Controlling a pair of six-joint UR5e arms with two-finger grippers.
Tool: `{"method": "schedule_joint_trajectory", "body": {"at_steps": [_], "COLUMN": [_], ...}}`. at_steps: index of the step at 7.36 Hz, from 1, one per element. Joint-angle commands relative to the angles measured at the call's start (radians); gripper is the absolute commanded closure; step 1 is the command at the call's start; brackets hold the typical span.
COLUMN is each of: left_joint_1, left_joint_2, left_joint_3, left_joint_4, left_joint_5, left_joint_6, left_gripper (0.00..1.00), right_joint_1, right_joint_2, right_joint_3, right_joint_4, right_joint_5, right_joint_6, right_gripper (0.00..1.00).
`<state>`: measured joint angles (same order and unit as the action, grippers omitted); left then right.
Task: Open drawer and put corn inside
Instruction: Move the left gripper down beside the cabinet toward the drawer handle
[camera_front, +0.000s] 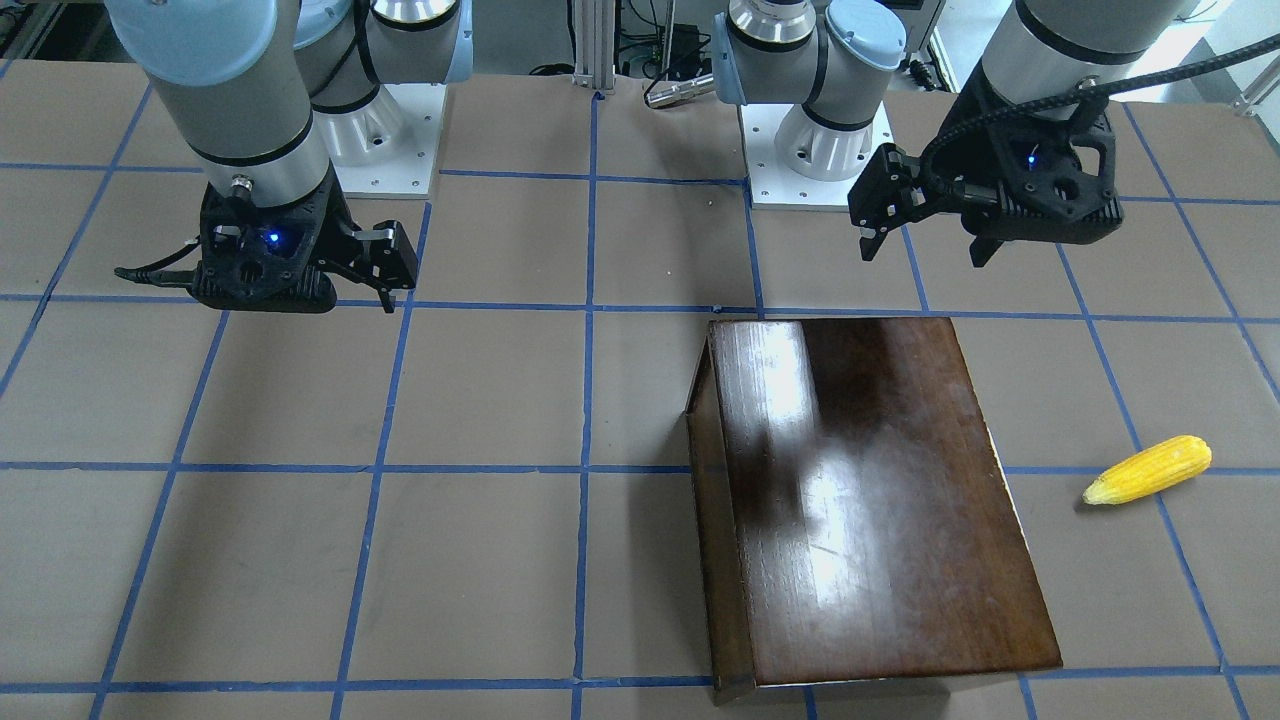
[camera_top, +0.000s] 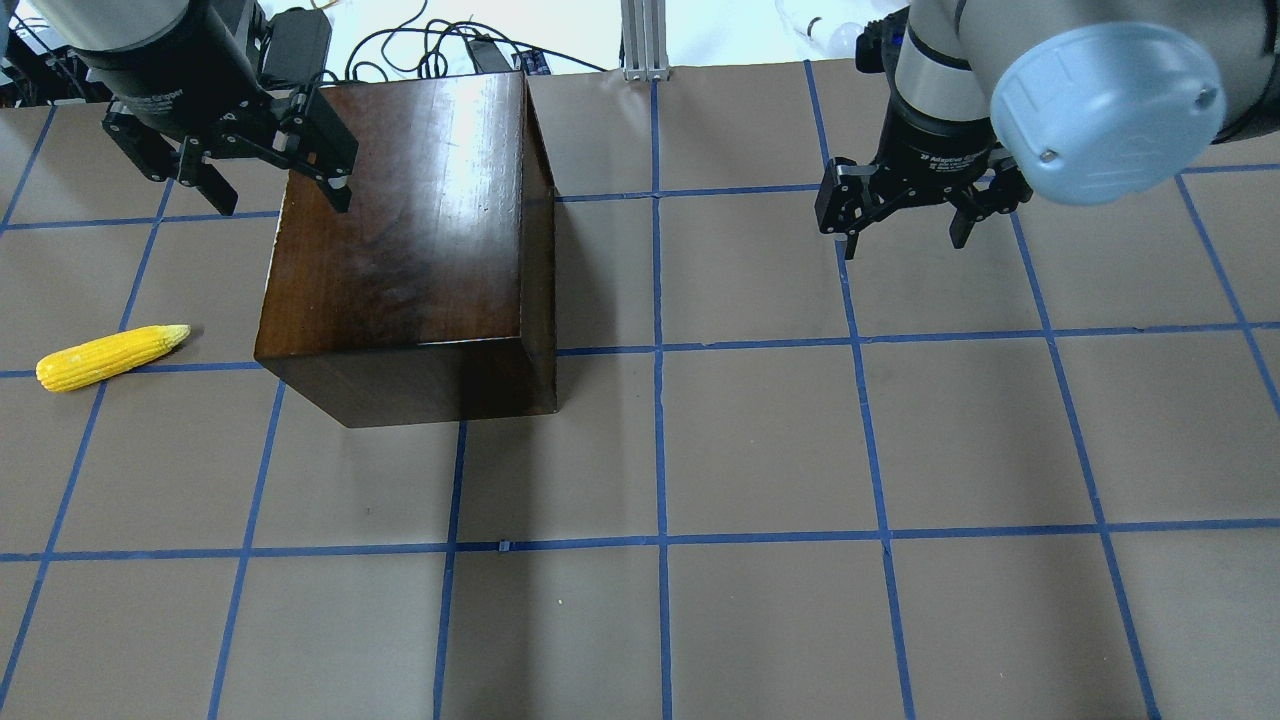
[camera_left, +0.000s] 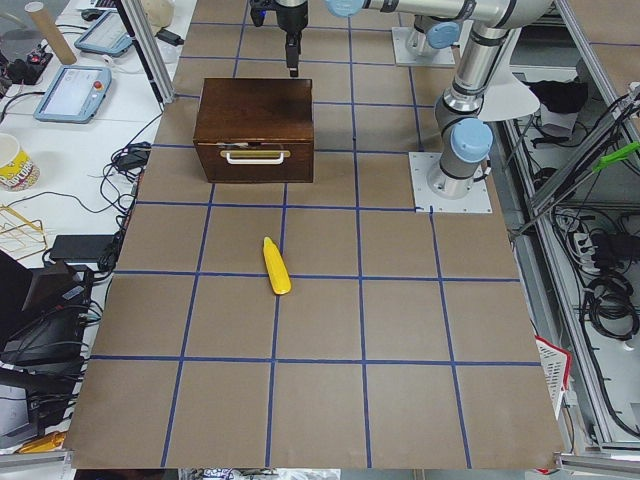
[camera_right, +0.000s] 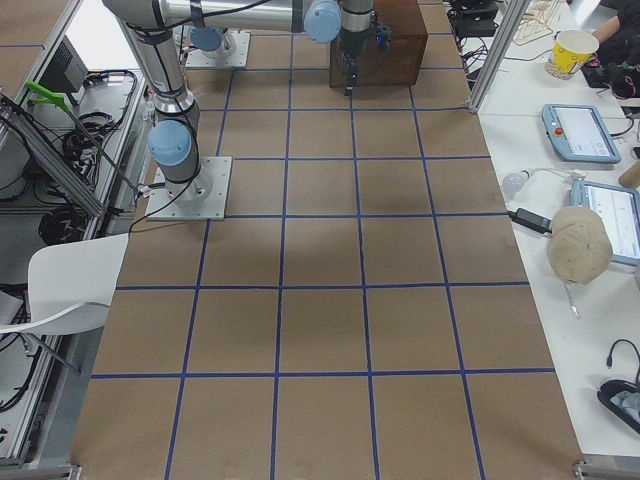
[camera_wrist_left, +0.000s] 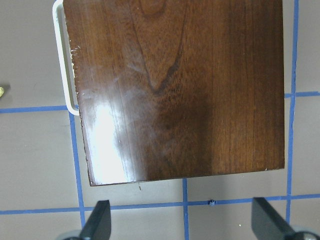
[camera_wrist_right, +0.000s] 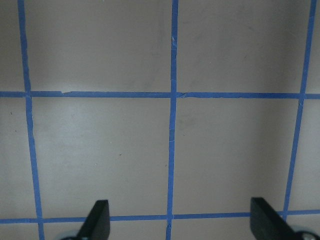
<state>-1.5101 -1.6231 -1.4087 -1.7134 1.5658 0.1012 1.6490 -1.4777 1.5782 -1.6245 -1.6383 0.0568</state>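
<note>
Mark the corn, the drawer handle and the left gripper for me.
corn (camera_top: 112, 357), overhead view, middle of the cob.
drawer handle (camera_left: 257, 157), exterior left view, middle of the white bar.
left gripper (camera_front: 924, 252), front-facing view, midway between its open fingertips.

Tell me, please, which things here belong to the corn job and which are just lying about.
Job: drawer, shut in its wooden box; corn on the table.
Lying about, off the table: paper cup, teach pendant, white chair.
</note>
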Motion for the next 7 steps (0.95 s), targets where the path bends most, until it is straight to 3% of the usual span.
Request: {"method": "schedule_joint_trajectory", "body": {"at_steps": [1,7], "left_joint_1": [-0.008,-0.008], "left_joint_2": [-0.001,-0.004], "left_joint_3": [-0.004,-0.006], "left_joint_4": [-0.008,0.056], "left_joint_5": [0.000,0.007], "left_joint_6": [0.000,0.000], "left_gripper": [0.00,0.00], "right_joint_1": [0.000,0.000], "right_joint_2": [0.001,-0.001], "right_joint_3": [0.000,0.000], "right_joint_4": [-0.002,0.000], "right_joint_5": [0.000,0.000], "right_joint_6": [0.000,0.000], "right_gripper": [0.00,0.00]}}
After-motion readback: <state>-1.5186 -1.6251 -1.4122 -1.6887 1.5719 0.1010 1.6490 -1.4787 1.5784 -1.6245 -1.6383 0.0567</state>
